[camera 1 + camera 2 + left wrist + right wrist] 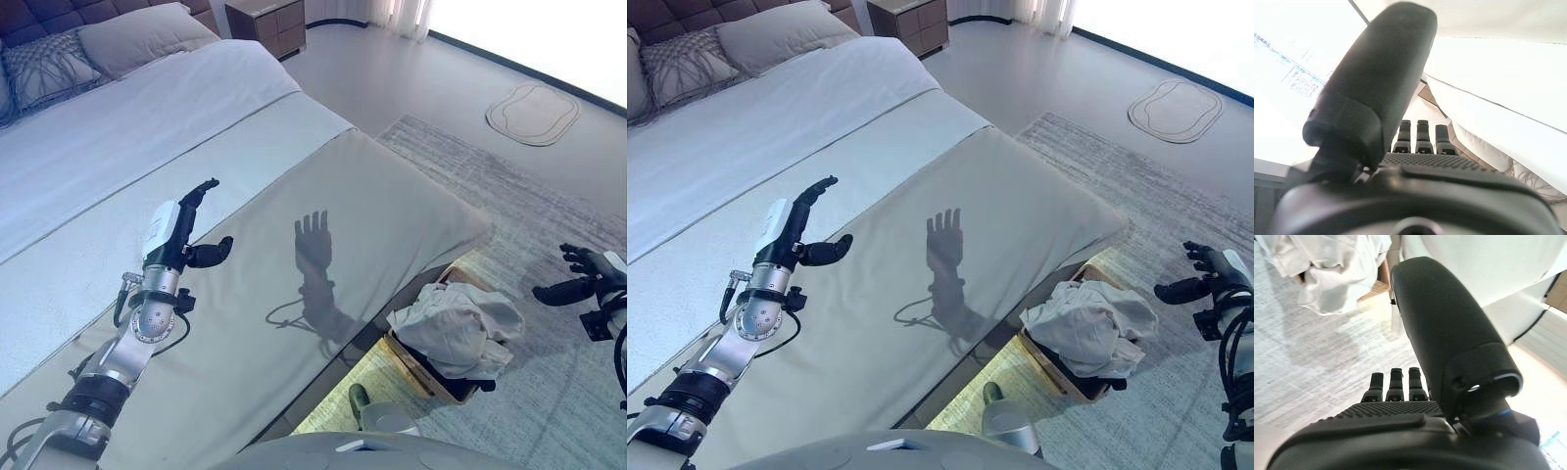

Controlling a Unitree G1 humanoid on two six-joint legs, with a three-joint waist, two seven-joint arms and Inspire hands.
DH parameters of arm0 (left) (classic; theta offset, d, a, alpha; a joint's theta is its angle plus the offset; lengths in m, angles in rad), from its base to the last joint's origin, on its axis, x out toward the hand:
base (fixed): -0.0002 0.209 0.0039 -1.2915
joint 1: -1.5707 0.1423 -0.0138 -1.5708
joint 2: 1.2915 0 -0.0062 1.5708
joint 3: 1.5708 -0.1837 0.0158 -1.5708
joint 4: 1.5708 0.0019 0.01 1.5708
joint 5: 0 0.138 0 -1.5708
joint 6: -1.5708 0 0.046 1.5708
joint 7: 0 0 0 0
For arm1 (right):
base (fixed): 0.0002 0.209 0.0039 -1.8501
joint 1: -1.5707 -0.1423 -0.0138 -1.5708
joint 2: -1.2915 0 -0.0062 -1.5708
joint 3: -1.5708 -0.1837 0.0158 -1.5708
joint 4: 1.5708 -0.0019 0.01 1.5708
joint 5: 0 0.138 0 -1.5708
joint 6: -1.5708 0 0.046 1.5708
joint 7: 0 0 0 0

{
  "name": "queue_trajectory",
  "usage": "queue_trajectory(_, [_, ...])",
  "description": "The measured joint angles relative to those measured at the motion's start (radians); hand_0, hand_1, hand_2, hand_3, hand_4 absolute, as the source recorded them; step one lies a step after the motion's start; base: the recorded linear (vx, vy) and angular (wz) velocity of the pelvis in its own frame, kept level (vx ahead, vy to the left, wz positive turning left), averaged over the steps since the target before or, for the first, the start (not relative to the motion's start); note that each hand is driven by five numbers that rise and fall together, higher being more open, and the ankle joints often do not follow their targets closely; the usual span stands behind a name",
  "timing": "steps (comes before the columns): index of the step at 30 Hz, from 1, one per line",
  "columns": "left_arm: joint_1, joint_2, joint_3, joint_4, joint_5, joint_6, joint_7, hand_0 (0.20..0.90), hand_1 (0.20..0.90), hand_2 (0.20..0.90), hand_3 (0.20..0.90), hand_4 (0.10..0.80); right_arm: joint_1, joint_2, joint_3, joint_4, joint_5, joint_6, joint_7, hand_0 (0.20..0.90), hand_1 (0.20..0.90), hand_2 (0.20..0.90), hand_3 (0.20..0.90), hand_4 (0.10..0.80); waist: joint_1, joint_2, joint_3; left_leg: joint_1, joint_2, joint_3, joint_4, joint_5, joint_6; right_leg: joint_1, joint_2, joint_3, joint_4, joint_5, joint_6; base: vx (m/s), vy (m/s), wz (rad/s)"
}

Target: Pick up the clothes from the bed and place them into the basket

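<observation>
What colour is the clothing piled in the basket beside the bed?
White or off-white clothing, with something dark beneath it in the basket; shows best in the left eye view.

Window glare top right, crisp shadows.

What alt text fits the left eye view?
A wooden basket on the grey rug beside the bed holds a heap of white clothes, some draping over its rim. The left robot hand is raised open and empty above the beige bed cover, and the right robot hand hangs open over the rug near the basket.
</observation>
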Motion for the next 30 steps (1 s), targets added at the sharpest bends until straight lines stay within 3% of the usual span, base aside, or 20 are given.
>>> queue_trajectory(7, [0.000, -0.003, 0.000, 0.000, 0.001, 0.000, 0.019, 0.900, 0.900, 0.900, 0.900, 0.800, 0.001, 0.006, -0.001, -0.066, 0.030, -0.074, -0.036, 0.900, 0.900, 0.900, 0.900, 0.800, 0.015, 0.003, -0.001, 0.011, 0.001, -0.025, -0.008, 0.005, -0.004, 0.040, -0.002, -0.024, -0.043, 0.010, 0.003, -0.012, 0.001, 0.10])
queue_trajectory(11, [0.009, -0.050, 0.005, 0.001, 0.011, -0.001, 0.049, 0.900, 0.900, 0.900, 0.900, 0.800, 0.019, 0.076, -0.001, -0.217, -0.042, -0.142, -0.128, 0.900, 0.900, 0.900, 0.900, 0.800, 0.023, 0.006, -0.003, -0.004, 0.001, -0.045, -0.008, 0.011, -0.004, 0.044, -0.004, -0.044, -0.064, 0.020, 0.001, -0.024, 0.024, 0.15])
queue_trajectory(16, [0.068, -0.143, 0.007, 0.001, 0.095, 0.000, 0.064, 0.900, 0.900, 0.900, 0.900, 0.800, 0.093, 0.237, 0.076, -0.379, -0.245, -0.222, -0.193, 0.900, 0.900, 0.900, 0.900, 0.800, 0.061, 0.006, -0.003, -0.004, 0.002, -0.083, -0.008, 0.016, -0.006, 0.074, -0.006, -0.079, -0.088, 0.022, -0.001, 0.010, -0.013, 0.20])
queue_trajectory(20, [0.136, -0.166, 0.015, 0.003, 0.128, 0.002, 0.066, 0.900, 0.900, 0.900, 0.900, 0.800, 0.141, 0.316, 0.133, -0.384, -0.274, -0.262, -0.192, 0.900, 0.900, 0.900, 0.900, 0.800, 0.103, 0.006, -0.003, -0.004, 0.001, -0.109, -0.008, 0.017, -0.008, 0.094, -0.010, -0.107, -0.098, 0.022, -0.001, 0.067, -0.007, 0.22])
queue_trajectory(23, [0.205, -0.177, 0.051, 0.005, 0.139, 0.011, 0.053, 0.900, 0.900, 0.900, 0.900, 0.800, 0.187, 0.337, 0.155, -0.396, -0.327, -0.304, -0.192, 0.900, 0.900, 0.900, 0.900, 0.800, 0.134, 0.006, -0.003, -0.005, -0.001, -0.127, -0.008, 0.018, -0.009, 0.102, -0.015, -0.129, -0.098, 0.022, -0.001, 0.052, -0.004, 0.17])
queue_trajectory(30, [0.317, -0.211, 0.105, 0.093, 0.113, 0.047, 0.005, 0.900, 0.900, 0.900, 0.900, 0.800, 0.251, 0.360, 0.199, -0.403, -0.355, -0.308, -0.187, 0.900, 0.900, 0.900, 0.900, 0.800, 0.176, 0.004, -0.002, -0.021, -0.009, -0.178, -0.008, 0.031, -0.010, 0.113, -0.025, -0.180, -0.099, 0.021, 0.000, 0.054, -0.013, 0.22])
